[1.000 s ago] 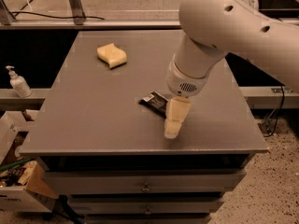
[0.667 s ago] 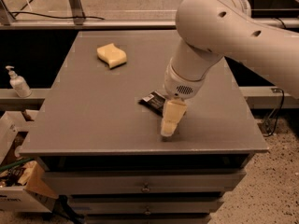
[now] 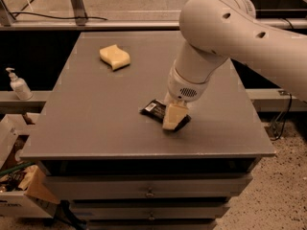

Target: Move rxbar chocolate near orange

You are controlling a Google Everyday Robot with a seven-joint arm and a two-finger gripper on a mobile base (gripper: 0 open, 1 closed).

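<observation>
Rxbar chocolate (image 3: 153,108) lies on the grey table (image 3: 96,114), one end under the gripper (image 3: 173,121); I cannot tell how the jaws stand.

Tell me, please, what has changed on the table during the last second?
The gripper shifted slightly left and now sits over the right end of the rxbar chocolate. A grasp cannot be confirmed. The bar lies about where it was, the sponge has not moved, and no orange is in view.
</observation>
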